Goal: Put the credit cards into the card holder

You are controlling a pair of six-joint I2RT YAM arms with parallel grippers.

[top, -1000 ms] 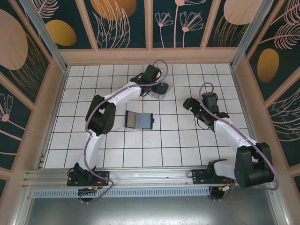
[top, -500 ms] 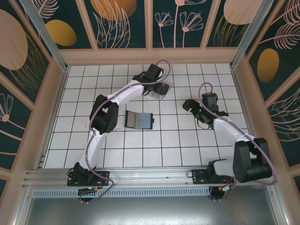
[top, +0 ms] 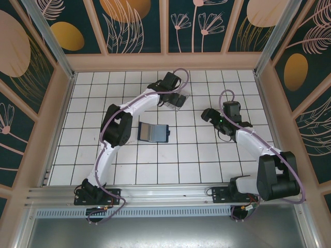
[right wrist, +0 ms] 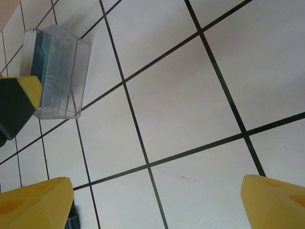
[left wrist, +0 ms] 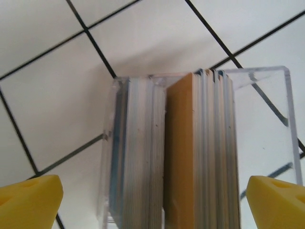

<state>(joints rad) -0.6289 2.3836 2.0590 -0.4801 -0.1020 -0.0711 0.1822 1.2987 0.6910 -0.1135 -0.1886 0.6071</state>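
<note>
Tiled table (top: 207,155): left fingers (left wrist: 28,200), spread wide, shifted slightly at the card holder (left wrist: 267,143); right fingers (right wrist: 33,202) spread.

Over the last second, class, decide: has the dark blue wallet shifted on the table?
No. The wallet lies against the same black tile lines of the table as a second ago.
</note>
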